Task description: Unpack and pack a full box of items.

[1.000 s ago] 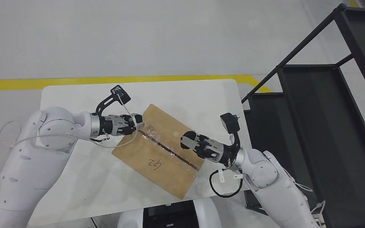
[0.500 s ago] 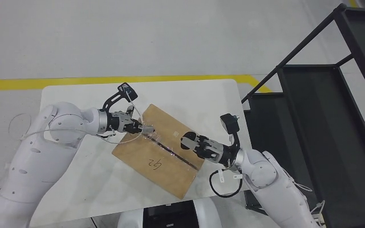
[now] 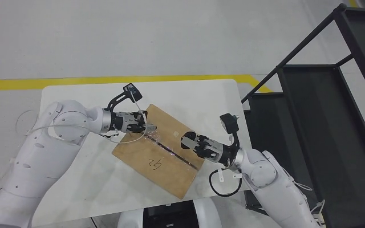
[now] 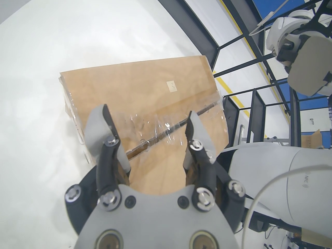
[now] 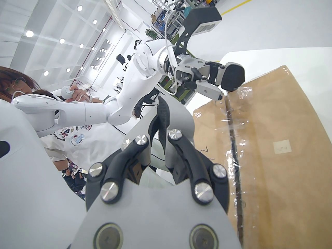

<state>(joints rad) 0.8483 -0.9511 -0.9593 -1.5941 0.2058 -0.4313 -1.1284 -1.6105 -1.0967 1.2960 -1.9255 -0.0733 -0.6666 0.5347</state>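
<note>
Presently taped box [image 3: 162, 162] is set askew near table [image 3: 74, 102] front edge. Over seam end, left gripper [image 4: 148, 110] is held with fingers spread; loose tape [image 4: 166, 130] should be pinched, then peeled along seam. Lid isn't touched by right gripper [image 3: 190, 141], clenched empty. Left gripper has been advanced onto seam since earlier.

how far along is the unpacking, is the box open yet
Done: nothing visible; the brown cardboard box is shut, clear tape over its centre seam. In hand: the open left hand sits at one taped seam end; the shut right hand is near the box's other side. Left: open flaps, unpack, repack.
</note>
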